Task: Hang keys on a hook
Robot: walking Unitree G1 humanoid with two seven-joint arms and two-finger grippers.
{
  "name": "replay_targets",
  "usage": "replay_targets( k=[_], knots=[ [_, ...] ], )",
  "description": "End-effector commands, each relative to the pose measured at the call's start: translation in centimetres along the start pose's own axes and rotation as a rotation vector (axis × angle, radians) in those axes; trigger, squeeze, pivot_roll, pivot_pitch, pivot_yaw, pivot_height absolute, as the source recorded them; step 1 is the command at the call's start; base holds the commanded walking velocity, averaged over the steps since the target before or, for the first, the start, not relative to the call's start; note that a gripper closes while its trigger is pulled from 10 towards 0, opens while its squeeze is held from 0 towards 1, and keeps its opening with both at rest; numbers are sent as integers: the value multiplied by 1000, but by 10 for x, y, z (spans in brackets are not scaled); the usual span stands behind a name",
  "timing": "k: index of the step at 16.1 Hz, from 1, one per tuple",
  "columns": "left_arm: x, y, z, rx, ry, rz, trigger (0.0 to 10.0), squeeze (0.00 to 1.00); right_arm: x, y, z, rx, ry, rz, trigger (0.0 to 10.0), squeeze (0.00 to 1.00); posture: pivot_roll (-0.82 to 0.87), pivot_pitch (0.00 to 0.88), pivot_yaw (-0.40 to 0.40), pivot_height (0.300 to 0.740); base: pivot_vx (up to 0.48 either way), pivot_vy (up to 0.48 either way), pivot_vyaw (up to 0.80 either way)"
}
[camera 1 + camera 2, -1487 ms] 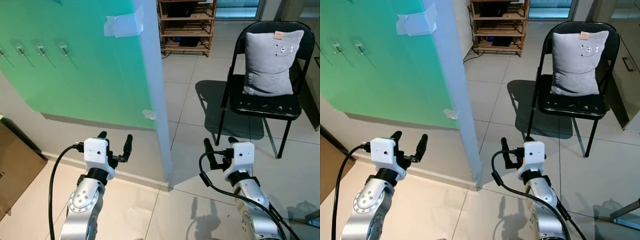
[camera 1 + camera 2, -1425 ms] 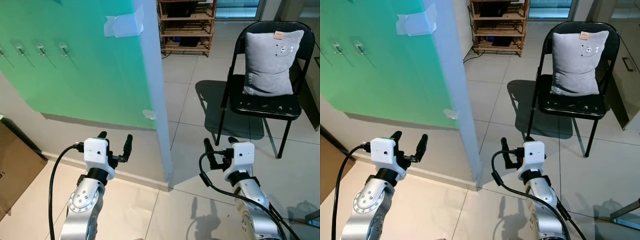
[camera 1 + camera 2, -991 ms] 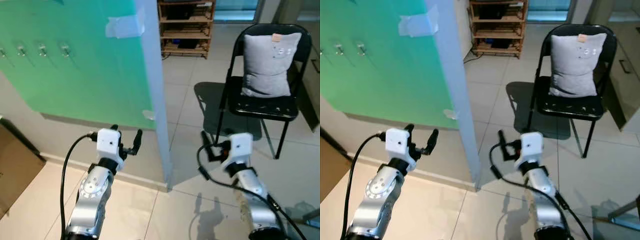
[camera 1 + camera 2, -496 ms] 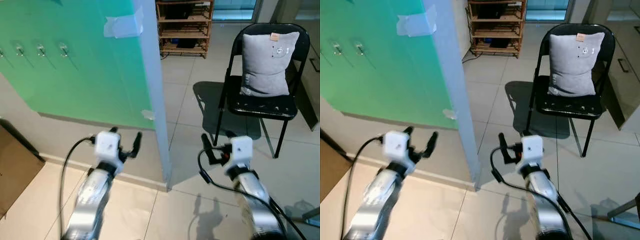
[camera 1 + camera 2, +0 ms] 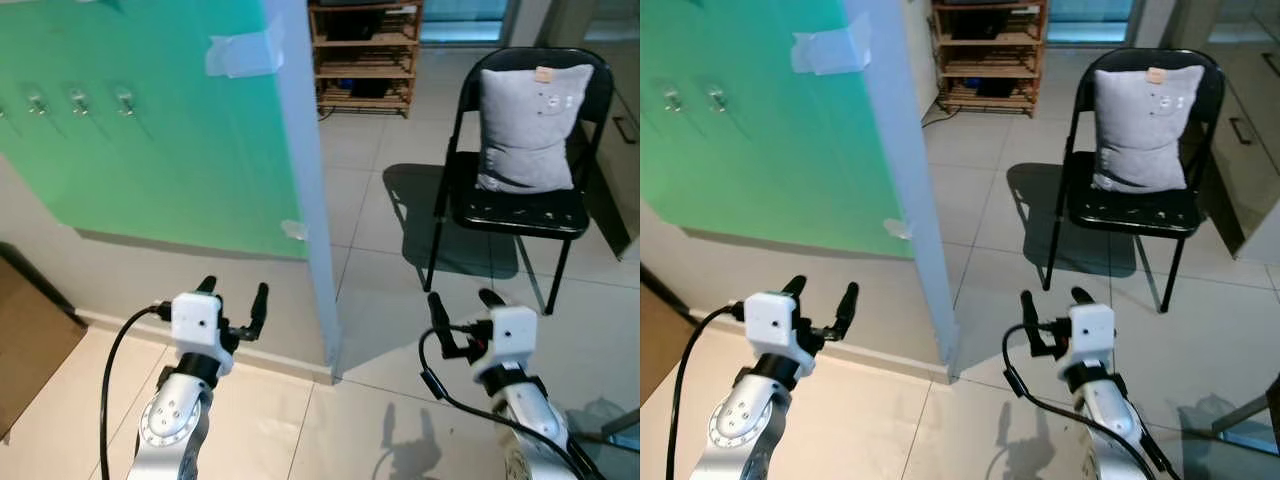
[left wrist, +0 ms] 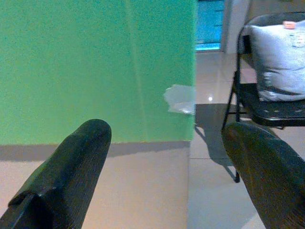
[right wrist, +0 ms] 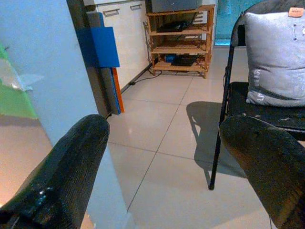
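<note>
Both jaws open and empty, hooks [image 5: 78, 100] on green board [image 5: 160, 130], right wrist view adds blue panel [image 7: 106, 46]

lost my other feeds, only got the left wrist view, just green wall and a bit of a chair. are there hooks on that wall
Observer: Yes, a row of small metal hooks sits high on the green panel.
Operator: anything in either gripper
Observer: No. The left gripper and right gripper are both open with nothing between the fingers, held out low over the tiled floor.
Operator: whats behind the chair
Observer: A wooden shelf rack stands to the left of the black chair; a grey cushion leans upright on its seat.
</note>
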State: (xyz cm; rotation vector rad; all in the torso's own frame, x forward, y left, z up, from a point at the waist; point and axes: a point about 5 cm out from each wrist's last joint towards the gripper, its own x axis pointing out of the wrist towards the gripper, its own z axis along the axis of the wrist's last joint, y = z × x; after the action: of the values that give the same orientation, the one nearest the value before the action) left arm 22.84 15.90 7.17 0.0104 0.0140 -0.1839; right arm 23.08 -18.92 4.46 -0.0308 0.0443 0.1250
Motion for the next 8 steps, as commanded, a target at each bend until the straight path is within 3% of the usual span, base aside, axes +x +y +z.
replay_targets(
  k=[1,3,7,8],
  knots=[
    [2,5,-1,4,20,-3,10000,0,4,1,1,19,-5,0,10000,0,-202,0,121,740,0,472,0],
    [5,9,1,12,19,-4,10000,0,5,1,1,24,-3,1,10000,0,-202,0,126,740,0,472,0],
    [15,13,5,13,18,-29,10000,0,9,1,-1,22,23,7,10000,0,-201,0,128,740,0,472,-800],
    [16,10,4,9,23,-43,10000,0,11,2,-1,20,17,15,10000,0,-200,0,128,740,0,472,0]
  ],
)
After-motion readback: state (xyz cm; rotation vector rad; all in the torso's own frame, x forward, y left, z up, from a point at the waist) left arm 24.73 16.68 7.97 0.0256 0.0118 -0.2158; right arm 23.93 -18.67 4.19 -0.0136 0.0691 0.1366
